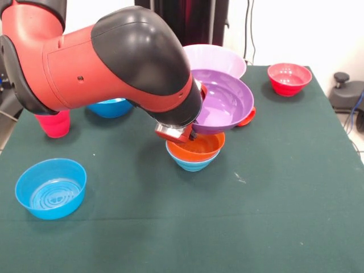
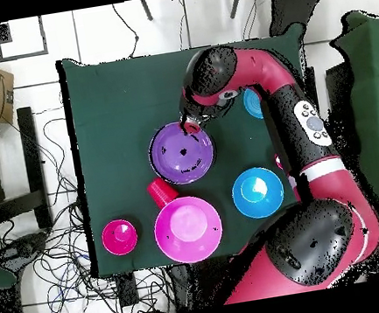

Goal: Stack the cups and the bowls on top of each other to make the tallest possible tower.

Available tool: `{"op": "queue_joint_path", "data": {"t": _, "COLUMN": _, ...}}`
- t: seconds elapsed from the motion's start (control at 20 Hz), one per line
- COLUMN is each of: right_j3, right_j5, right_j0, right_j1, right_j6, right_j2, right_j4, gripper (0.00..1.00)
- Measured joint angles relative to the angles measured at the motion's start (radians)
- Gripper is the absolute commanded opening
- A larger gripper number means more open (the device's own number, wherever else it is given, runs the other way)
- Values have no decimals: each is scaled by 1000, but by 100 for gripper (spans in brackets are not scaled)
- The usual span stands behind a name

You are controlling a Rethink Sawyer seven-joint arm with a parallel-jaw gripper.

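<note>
My gripper (image 1: 194, 132) is shut on the near rim of the wide purple bowl (image 1: 223, 101) and holds it tilted just above the tower, an orange bowl (image 1: 197, 148) nested in a light-blue bowl (image 1: 193, 165). In the overhead view the gripper (image 2: 191, 126) sits at the purple bowl's (image 2: 182, 154) edge, and the tower is hidden under that bowl. The large pink bowl (image 1: 216, 57) stands behind it. An orange-red cup (image 1: 248, 117) peeks out beside the purple bowl. A pinkish-red cup (image 1: 54, 123) stands at the left.
A small red bowl (image 1: 289, 78) stands at the far right. A blue bowl (image 1: 51, 187) sits at the near left. Another blue bowl (image 1: 111, 107) is partly hidden behind my arm. The table's right edge (image 1: 341, 125) is close to the red bowl.
</note>
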State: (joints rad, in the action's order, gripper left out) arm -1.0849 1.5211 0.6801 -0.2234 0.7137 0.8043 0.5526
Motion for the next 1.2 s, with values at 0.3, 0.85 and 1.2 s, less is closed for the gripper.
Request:
{"op": "queue_joint_path", "data": {"t": 0.3, "right_j3": 47, "right_j5": 0, "right_j0": -6, "right_j1": 18, "right_j6": 0, "right_j2": 4, "right_j4": 3, "gripper": 0}}
{"op": "queue_joint_path", "data": {"t": 0.85, "right_j3": 150, "right_j5": 0, "right_j0": -24, "right_j1": 67, "right_j6": 0, "right_j2": 5, "right_j4": 8, "gripper": 0}}
{"op": "queue_joint_path", "data": {"t": 1.2, "right_j3": 172, "right_j5": 1, "right_j0": -28, "right_j1": 86, "right_j6": -1, "right_j2": 9, "right_j4": 7, "gripper": 0}}
